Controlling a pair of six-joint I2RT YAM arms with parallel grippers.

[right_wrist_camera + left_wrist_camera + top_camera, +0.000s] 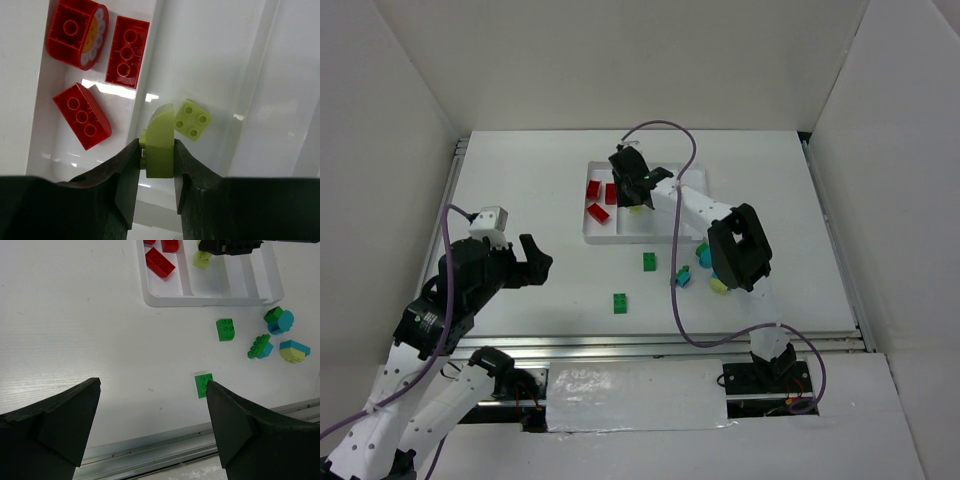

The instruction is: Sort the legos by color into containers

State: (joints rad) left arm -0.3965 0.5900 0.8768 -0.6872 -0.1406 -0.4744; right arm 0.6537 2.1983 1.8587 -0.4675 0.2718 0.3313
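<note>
My right tool (157, 152) is clamped on a rounded yellow-green brick (160, 137), its jaws narrow against the brick's two flat sides. The brick hangs over the second compartment (215, 60) of the tray (200, 301), counting from the red side. It sits just beside a square yellow-green brick (193, 119) lying on that floor. From the wrist view the two look almost touching, but I cannot tell how high the held one is. Three red bricks (127, 51) lie in the neighbouring lane, across the divider (156, 50).

This looks like the release step. I would ease down until the brick is close to the floor, stay off the divider, and shift slightly away from the square brick so the held one does not land on it. Then I would open slowly, since a rounded piece may roll or hop into the red lane.

My left tool (152, 385) is spread wide and empty above the surface (75, 315), with a green brick (203, 385) lying well below and ahead of the fingers.
</note>
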